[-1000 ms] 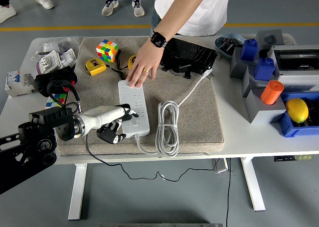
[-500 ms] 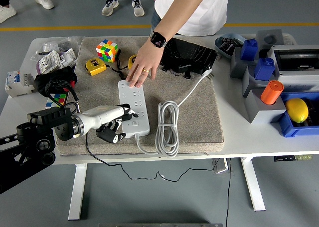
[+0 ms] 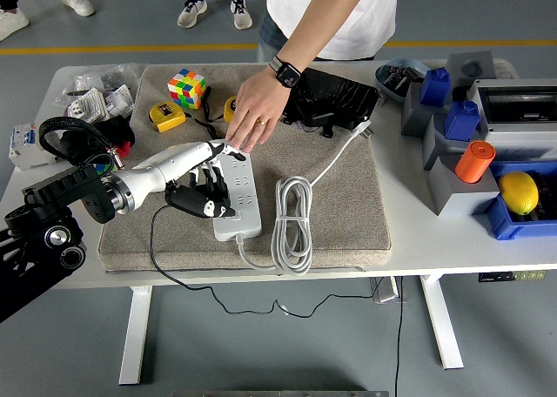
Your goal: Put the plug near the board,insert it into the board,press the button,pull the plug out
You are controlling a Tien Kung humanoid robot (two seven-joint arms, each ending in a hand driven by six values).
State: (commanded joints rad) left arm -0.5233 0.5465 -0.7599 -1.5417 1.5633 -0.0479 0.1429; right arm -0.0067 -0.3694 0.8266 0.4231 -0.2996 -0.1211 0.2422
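Since the earlier frame, the robot's left hand (image 3: 202, 192) has moved from the near end of the white power strip (image 3: 235, 197) up over its middle, and the person's hand (image 3: 255, 118) has stayed at the strip's far end. Nearest the bench's front edge lies the coiled white cable (image 3: 293, 223) on the grey mat (image 3: 348, 197). The left hand's black fingers (image 3: 209, 204) are curled over the strip's sockets; whether they grip a plug I cannot tell. Farther back, a white plug (image 3: 363, 131) lies loose near the mat's far right corner beside a black bag (image 3: 335, 101). Judging by that, insertion, pressing and pulling remain undone.
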